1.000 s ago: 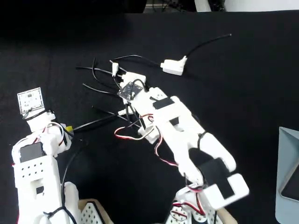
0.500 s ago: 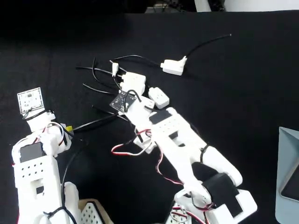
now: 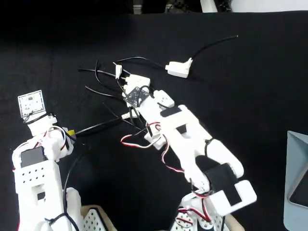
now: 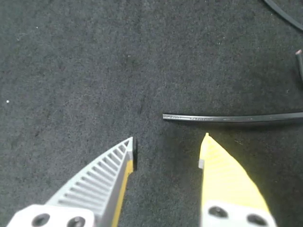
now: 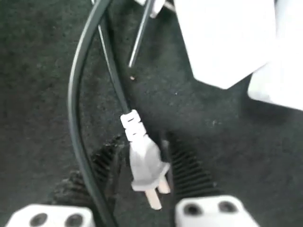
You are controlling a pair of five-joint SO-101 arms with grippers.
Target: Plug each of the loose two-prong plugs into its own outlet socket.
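- Black cloth (image 3: 250, 96) is spread over the whole table; a grey tray (image 3: 296, 178) is noted at its right edge.
- Left gripper (image 4: 168, 146) is held low over bare cloth at the table's left side, jaws partly open. A black cable end (image 4: 227, 118) is seen lying just beyond the fingertips, untouched.
- Right gripper (image 5: 142, 142) is extended into the cord tangle at mid-table and is closing on a white two-prong plug (image 5: 144, 165). The plug lies between the ribbed fingers (image 5: 187, 168), with its prongs turned back toward the wrist camera.
- Paired outlet sockets (image 3: 137, 79) are found just ahead of the plug between the fingers, not touched by it.
- Third socket (image 3: 178, 69) is set well apart, farther back and to the right, with its own cord attached.
- Second small plug (image 3: 118, 71) is noted loose beside the paired sockets, among black cords.
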